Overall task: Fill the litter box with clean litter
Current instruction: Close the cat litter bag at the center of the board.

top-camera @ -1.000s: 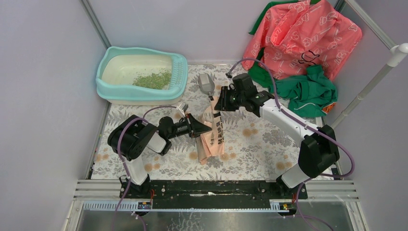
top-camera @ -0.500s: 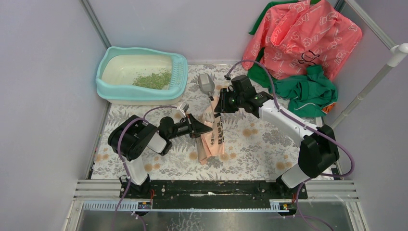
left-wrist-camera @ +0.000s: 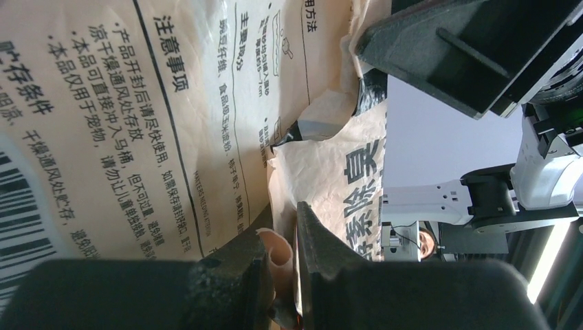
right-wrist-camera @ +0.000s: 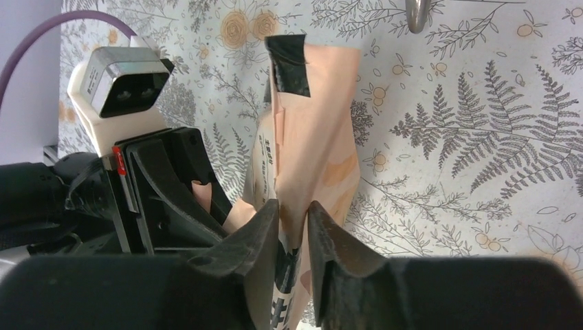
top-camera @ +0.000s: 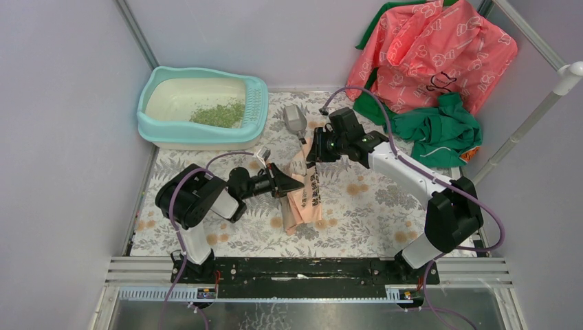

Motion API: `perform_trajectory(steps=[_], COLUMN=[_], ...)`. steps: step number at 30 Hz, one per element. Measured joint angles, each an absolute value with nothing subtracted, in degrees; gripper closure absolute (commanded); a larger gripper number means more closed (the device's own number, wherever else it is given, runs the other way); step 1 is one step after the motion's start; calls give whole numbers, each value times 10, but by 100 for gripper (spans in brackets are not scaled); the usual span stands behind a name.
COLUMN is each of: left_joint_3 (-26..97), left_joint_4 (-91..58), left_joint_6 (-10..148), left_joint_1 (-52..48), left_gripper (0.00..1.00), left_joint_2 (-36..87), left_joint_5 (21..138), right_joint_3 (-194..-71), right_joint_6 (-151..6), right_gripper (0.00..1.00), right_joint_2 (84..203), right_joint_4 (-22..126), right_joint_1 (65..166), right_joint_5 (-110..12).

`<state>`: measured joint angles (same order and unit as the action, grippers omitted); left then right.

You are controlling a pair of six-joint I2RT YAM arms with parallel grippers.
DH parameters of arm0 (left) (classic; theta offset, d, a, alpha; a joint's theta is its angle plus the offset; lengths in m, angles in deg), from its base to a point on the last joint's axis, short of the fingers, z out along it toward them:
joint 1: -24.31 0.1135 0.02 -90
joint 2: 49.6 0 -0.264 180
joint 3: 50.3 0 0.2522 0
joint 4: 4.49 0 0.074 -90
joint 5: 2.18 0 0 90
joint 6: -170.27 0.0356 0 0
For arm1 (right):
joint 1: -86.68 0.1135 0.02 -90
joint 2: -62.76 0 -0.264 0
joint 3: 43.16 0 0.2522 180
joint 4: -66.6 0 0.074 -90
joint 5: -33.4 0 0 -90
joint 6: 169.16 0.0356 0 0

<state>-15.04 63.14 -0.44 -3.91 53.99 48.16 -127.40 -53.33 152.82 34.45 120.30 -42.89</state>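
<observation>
Fern-and-flower tabletop (top-camera: 371, 206) between plain grey walls. Far left, by the back wall: litter box (top-camera: 155, 130), with only a thin patch of clean litter (top-camera: 218, 113) on its pale floor, so filling looks barely begun. Right of it, left pincer (top-camera: 293, 183), closed down on a fold of the peach printed bag (top-camera: 306, 199) at mid-height. Just behind, grey scoop (top-camera: 294, 118) lying untouched. Further right, right pincer (top-camera: 311, 155), narrowed to a slit around the bag's taped upper edge, apparently gripping it.

For the step in hand, probably lifting the bag to pour:
- Confirm both grips before raising.
- Keep the mouth uppermost while carrying left.
- Bring it over the pan's middle, then tip slowly by raising the lower grip.
- Beware thin film slipping, or granules spilling on the tabletop.

Far right, pink and green cloth (top-camera: 426, 55) heaped, well apart from the bag.
</observation>
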Motion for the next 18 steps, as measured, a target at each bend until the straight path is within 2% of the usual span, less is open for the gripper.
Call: perform_trajectory(steps=[5,9,15,18], left_joint_3=[-150,-150,-151,-152], left_joint_4=[633,639,645,644], left_joint_6=[-5,-9,-12,-12], left_joint_1=[-42,-42,-42,-42], left_gripper=[78,77,64,62], left_joint_2=[544,548,550,548], left_joint_5=[482,482,482,482], right_joint_3=[-1273,-1266,-1264,-1264], right_joint_6=[-536,-539,-541,-541], right_gripper=[68,98,100,100], right_joint_2=[1528,1528,1528,1527], right_joint_4=[338,337,335,335], right_joint_1=[1207,1212,1214,1215], right_joint_5=[-429,-430,-437,-440])
